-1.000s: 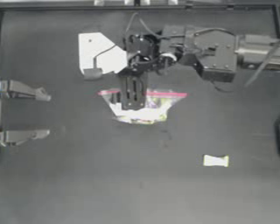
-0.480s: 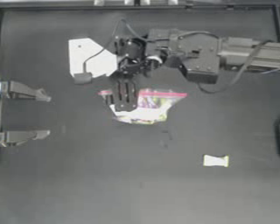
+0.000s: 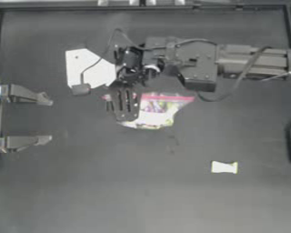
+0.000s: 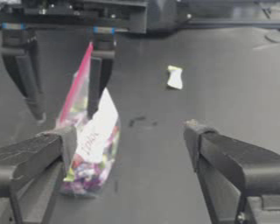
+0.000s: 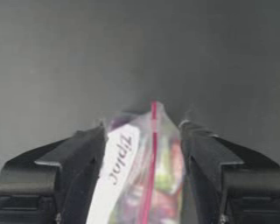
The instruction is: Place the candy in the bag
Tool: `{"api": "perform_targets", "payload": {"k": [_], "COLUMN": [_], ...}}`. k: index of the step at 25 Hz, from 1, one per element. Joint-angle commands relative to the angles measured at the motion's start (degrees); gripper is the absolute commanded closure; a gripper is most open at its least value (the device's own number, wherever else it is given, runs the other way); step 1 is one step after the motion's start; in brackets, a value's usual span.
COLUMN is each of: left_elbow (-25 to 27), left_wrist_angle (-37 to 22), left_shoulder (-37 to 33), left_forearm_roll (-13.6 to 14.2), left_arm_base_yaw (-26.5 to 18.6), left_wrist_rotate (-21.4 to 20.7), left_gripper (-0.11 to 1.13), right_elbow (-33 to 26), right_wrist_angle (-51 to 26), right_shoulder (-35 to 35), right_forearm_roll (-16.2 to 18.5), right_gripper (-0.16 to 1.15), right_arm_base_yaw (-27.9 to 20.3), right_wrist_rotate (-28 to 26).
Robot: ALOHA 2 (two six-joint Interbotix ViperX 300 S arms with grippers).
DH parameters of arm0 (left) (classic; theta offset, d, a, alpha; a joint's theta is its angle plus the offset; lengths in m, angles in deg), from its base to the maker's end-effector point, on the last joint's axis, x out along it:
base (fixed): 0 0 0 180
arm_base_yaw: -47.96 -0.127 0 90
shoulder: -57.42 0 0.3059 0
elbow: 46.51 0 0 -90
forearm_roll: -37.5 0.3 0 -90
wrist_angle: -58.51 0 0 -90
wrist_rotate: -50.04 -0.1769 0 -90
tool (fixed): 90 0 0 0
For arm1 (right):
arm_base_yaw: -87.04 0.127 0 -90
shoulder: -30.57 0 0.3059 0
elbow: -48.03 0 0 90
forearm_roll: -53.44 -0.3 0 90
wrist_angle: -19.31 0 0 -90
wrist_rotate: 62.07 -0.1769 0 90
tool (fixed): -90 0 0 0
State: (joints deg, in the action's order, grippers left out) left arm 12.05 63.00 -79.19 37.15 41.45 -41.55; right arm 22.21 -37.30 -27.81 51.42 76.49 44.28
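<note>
Reaching across from the right, the right end effector (image 3: 122, 105) is over the bag (image 3: 154, 110) at its pink-red strip, jaws open on both sides of the mouth, multicoloured sweets showing through the plastic. The bag is lying near the middle of the counter (image 3: 111, 191). The candy (image 3: 224, 167) is lying well apart, nearer the right side. The left end effector (image 3: 42, 119) is waiting at the left edge, jaws spread wide.

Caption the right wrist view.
Right gripper jaws stand open around the bag, pink strip upright between them.
</note>
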Motion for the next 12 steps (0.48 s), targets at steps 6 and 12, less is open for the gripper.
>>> {"api": "perform_targets", "payload": {"k": [6,12], "left_elbow": [-0.79,-0.70], "left_wrist_angle": [0.26,0.26], "left_shoulder": [0.26,0.26], "left_forearm_roll": [-0.09,-0.09], "left_arm_base_yaw": [-0.09,-0.09], "left_wrist_rotate": [0.09,0.09], "left_gripper": [0.01,0.01], "right_elbow": [-2.55,-4.75], "right_wrist_angle": [-0.35,-2.29], "right_shoulder": [-0.09,1.49], "right_forearm_roll": [1.23,2.11], "right_gripper": [0.12,0.13], "right_arm_base_yaw": [0.26,0.70], "right_wrist_rotate": [0.09,0.09]}}
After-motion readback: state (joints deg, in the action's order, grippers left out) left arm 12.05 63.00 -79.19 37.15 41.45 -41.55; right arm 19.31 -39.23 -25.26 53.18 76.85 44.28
